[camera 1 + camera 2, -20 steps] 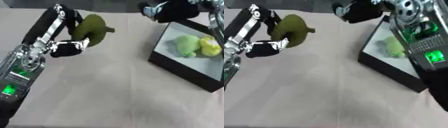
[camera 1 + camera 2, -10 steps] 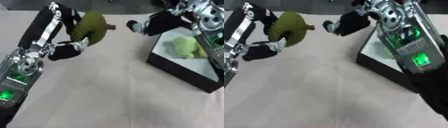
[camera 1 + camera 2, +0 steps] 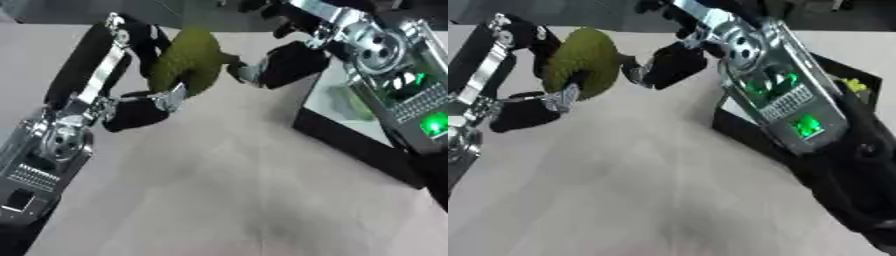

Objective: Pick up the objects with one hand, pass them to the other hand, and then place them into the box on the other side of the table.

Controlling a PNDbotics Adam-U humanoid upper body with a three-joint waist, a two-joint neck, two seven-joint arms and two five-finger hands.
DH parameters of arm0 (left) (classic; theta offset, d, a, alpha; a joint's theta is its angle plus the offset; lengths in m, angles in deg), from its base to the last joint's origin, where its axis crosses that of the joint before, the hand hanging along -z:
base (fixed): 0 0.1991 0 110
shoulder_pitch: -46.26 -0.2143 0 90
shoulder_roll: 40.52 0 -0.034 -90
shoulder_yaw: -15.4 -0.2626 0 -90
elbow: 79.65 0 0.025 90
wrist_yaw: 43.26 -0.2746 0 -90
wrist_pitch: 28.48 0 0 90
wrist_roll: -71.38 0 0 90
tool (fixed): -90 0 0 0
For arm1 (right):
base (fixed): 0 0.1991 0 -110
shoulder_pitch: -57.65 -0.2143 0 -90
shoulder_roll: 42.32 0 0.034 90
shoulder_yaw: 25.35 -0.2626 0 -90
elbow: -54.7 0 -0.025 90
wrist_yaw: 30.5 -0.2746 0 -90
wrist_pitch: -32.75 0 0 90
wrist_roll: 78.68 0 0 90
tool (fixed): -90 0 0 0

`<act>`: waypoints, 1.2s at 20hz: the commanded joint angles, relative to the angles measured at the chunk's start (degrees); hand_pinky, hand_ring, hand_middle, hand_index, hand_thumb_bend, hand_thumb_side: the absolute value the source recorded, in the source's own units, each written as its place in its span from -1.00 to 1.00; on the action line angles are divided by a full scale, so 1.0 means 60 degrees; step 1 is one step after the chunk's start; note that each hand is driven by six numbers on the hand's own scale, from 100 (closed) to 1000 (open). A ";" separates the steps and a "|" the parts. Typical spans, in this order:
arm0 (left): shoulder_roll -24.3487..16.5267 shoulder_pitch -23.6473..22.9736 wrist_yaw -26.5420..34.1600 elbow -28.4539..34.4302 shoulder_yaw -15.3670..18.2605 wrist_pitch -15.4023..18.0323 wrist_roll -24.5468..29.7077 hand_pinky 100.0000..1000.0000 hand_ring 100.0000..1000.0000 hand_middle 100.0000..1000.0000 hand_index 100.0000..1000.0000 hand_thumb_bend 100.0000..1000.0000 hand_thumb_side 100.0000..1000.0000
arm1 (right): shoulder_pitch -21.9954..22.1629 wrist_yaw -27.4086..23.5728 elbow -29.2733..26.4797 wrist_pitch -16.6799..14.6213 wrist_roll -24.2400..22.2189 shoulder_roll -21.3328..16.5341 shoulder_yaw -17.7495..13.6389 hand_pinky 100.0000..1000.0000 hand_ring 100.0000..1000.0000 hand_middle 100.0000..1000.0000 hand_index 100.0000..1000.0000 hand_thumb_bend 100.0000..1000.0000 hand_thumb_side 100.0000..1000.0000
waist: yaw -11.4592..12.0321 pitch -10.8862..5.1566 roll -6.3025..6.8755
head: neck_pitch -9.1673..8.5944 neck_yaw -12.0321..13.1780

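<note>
In the left eye view, the robot's left hand (image 3: 144,107) is holding an olive-green, soft-looking rounded object (image 3: 185,62) up above the far left part of the pale beige desk (image 3: 219,190), with its fingers curling round the object's lower side. The right hand (image 3: 284,65) is reaching in from the right and meeting the object's right end; whether its fingers are closing on it I cannot tell. The black open box (image 3: 350,135) is sitting along the desk's right edge, with something pale green inside.

In the right eye view, the right forearm is covering most of the box, and a small yellow shape (image 3: 852,85) is showing at its far corner. The green object is hanging clear of the desk, between the two hands.

The risk, as I judge it, is at the handover: if the left hand is letting go before the right hand is properly wrapping the object, it may be dropping onto the desk short of the box.
</note>
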 commanded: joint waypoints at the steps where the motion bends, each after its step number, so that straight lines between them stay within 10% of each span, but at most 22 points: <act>1: 0.0069 0.0101 -0.0040 0.0063 -0.0055 0.0168 -0.0059 -0.12 -0.31 -0.75 -0.15 -1.00 -1.00 | -0.0228 -0.0181 0.0142 0.0206 0.0097 0.0070 0.0025 0.68 0.91 0.84 0.68 -0.31 -0.96 | 0.0022 -0.0227 -0.0115 | -0.0101 -0.0059; 15: 0.0060 0.0124 -0.0019 0.0089 -0.0208 0.0657 -0.0095 -0.12 -0.31 -0.75 -0.15 -1.00 -1.00 | -0.0414 -0.1315 0.0230 0.0176 0.0274 0.0128 0.0285 0.72 0.98 0.88 0.67 -0.35 -1.00 | 0.0170 -0.0158 -0.0165 | 0.0222 -0.0155; 24: -0.0387 0.0049 -0.0186 -0.0073 -0.0126 0.0619 0.0090 -0.12 -0.31 -0.75 -0.16 -1.00 -1.00 | -0.0580 -0.1086 -0.0186 -0.0802 -0.1578 -0.0268 0.0154 0.77 0.98 0.88 0.69 -0.32 -1.00 | 0.0146 -0.0166 -0.0145 | 0.0236 -0.0173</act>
